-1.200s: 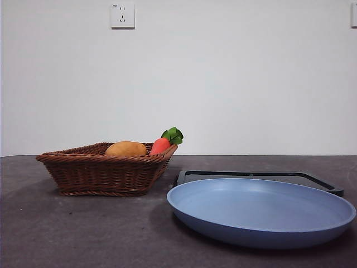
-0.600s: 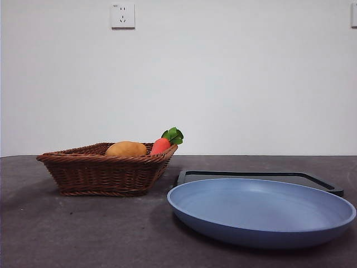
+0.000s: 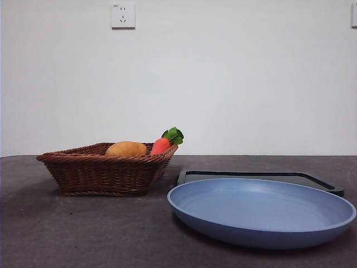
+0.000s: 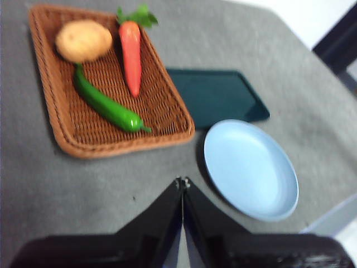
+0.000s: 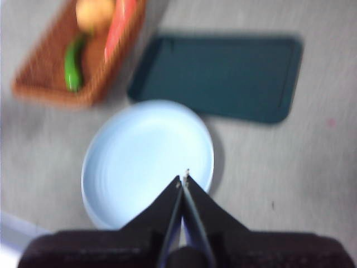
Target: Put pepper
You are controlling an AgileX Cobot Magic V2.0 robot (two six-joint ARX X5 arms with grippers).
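Observation:
The green pepper [image 4: 106, 105] lies in the brown wicker basket [image 4: 61, 131] between a tan potato [image 4: 83, 40] and an orange carrot [image 4: 131, 56]; it also shows blurred in the right wrist view, pepper [image 5: 72, 64]. In the front view the basket [image 3: 106, 170] hides the pepper. My left gripper [image 4: 182, 181] is shut, high above the table between basket and blue plate [image 4: 250, 170]. My right gripper [image 5: 183, 177] is shut, high above the blue plate [image 5: 139, 156].
A dark green tray [image 4: 215, 95] lies beyond the plate [image 3: 262, 209], beside the basket; it shows as tray [image 5: 223, 75] and as a low black rim [image 3: 256, 174]. The table's edge [image 4: 334, 215] runs close to the plate. A white wall with a socket [image 3: 122, 15] stands behind.

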